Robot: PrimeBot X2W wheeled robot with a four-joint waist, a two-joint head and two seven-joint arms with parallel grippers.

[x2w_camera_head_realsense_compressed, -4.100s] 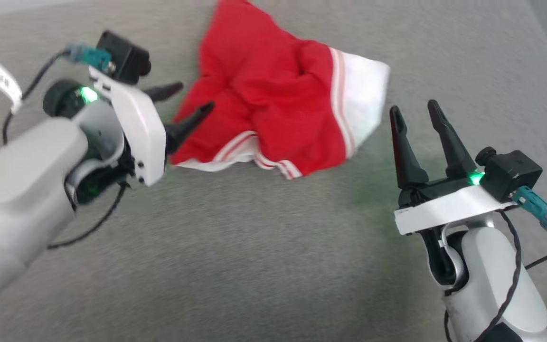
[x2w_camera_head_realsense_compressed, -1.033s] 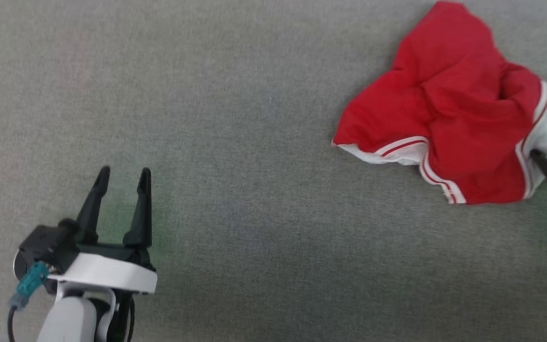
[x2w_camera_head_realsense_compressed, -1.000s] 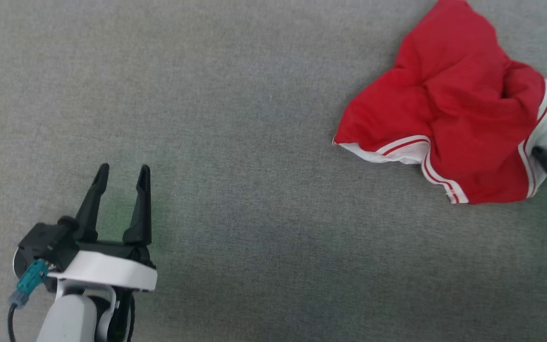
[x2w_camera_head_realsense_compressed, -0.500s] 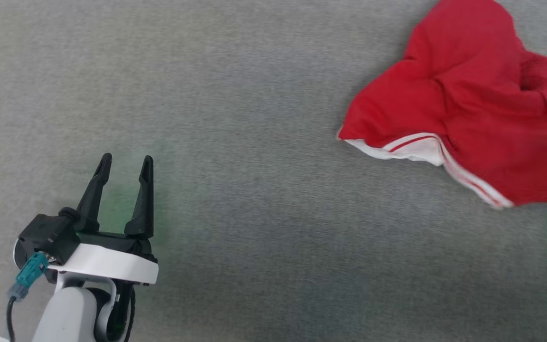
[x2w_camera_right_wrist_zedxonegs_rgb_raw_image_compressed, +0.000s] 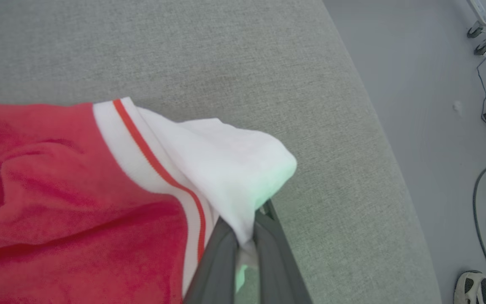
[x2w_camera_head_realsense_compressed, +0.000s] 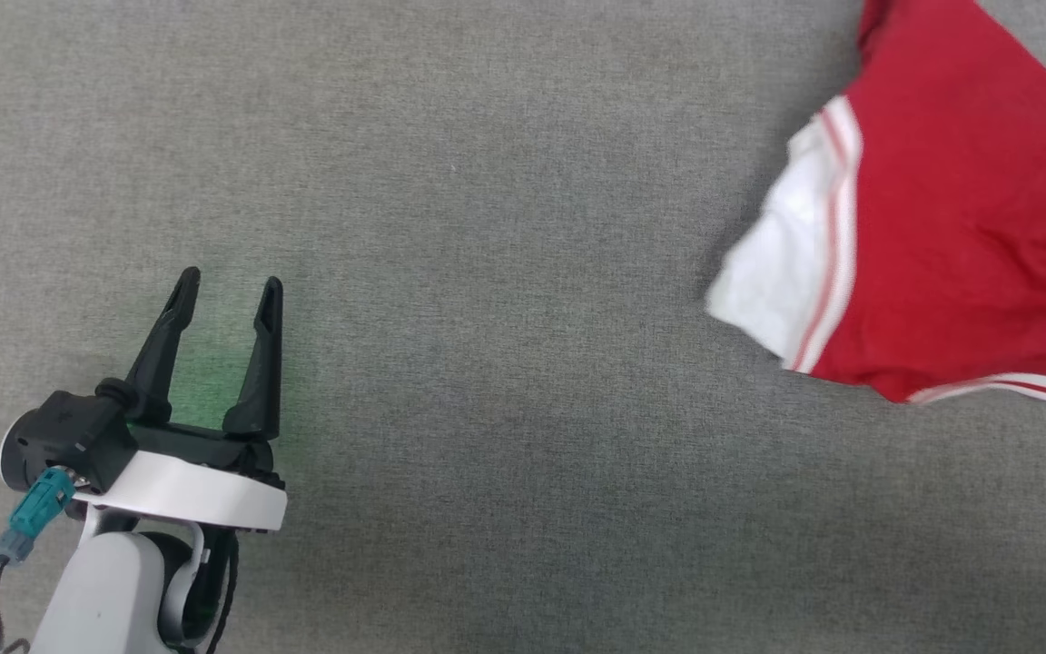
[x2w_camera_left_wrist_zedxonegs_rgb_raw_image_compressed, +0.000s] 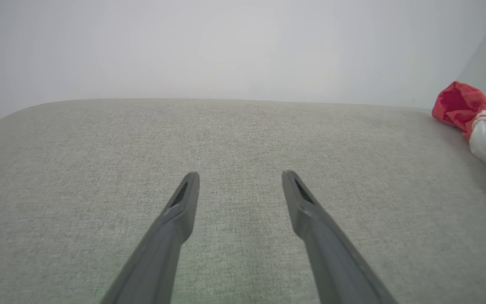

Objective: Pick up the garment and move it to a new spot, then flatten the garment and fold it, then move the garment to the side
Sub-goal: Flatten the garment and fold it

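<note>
1. My right pincer [x2w_camera_right_wrist_zedxonegs_rgb_raw_image_compressed: 247, 228] is pressed together on a fold of the white panel of the garment [x2w_camera_right_wrist_zedxonegs_rgb_raw_image_compressed: 78, 190], low in the middle of the right wrist view. The cloth is pinched between both fingers.
2. In the head view the garment [x2w_camera_head_realsense_compressed: 968, 227] sits at the right edge of the frame. Its red body is bunched, and the white panel and striped trim face the middle of the table [x2w_camera_head_realsense_compressed: 505, 363].
3. My left pincer [x2w_camera_head_realsense_compressed: 230, 283] is spread and holds nothing. It is at the lower left of the head view, well apart from the garment.
4. In the left wrist view the left pincer [x2w_camera_left_wrist_zedxonegs_rgb_raw_image_compressed: 241, 175] points over bare grey cloth, with the garment [x2w_camera_left_wrist_zedxonegs_rgb_raw_image_compressed: 458, 101] at the far right edge.
5. I judge the grip for the pick-up made. Carrying it to a new spot, flattening, folding and moving it aside are all left to do.
6. I cannot tell how much of the garment is off the table.
7. I see nothing lying on the table between the garment and the middle of the frame.
8. The table's rounded edge runs close by the pinched corner at the right of the right wrist view. Below it are the floor [x2w_camera_right_wrist_zedxonegs_rgb_raw_image_compressed: 416, 84], cables [x2w_camera_right_wrist_zedxonegs_rgb_raw_image_compressed: 485, 177] and a shoe [x2w_camera_right_wrist_zedxonegs_rgb_raw_image_compressed: 475, 289] at the lower right.
9. The crumpled red folds will need both pincers to spread, I think.
</note>
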